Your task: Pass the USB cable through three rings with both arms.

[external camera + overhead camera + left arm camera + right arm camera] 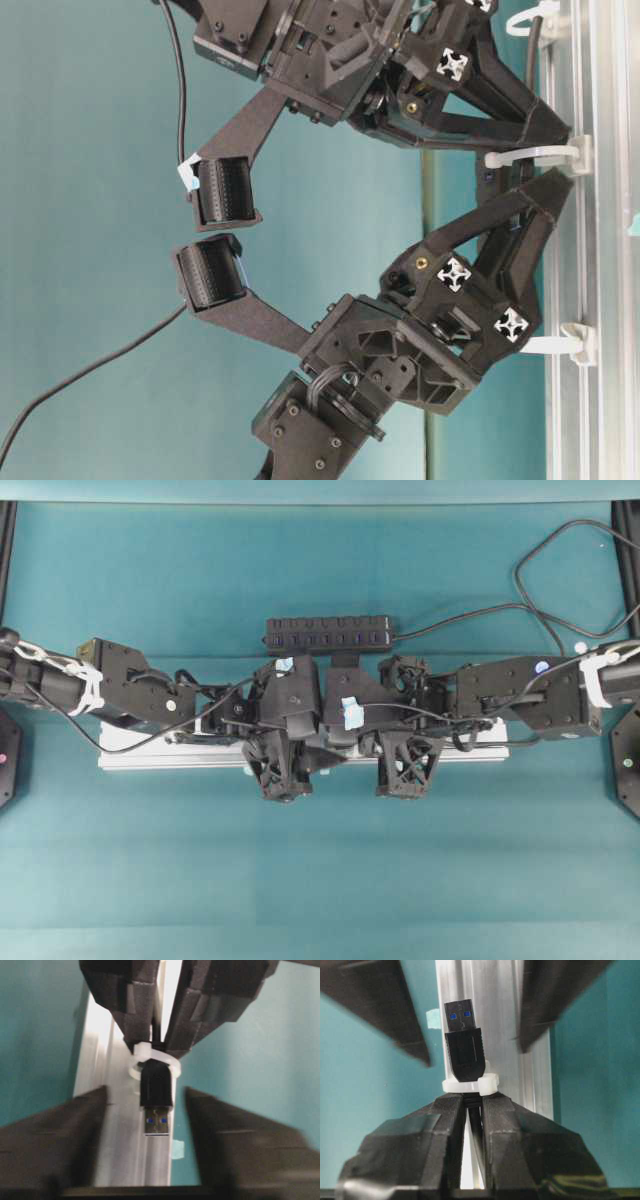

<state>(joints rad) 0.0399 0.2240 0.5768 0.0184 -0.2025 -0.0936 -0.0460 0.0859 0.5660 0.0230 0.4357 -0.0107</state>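
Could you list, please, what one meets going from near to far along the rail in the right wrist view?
Right gripper shut on the USB cable → white ring around the plug's black body → plug's metal tip → open left gripper fingers flanking the aluminium rail.

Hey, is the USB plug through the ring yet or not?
Through. The USB plug pokes out past the white ring, with the right gripper shut on the cable behind it.

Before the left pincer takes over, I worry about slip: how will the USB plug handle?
The USB plug looks rigid, so it should hold its line through the ring. Its smooth casing may slide between the left pincer fingers. The thin cable behind likely flops.
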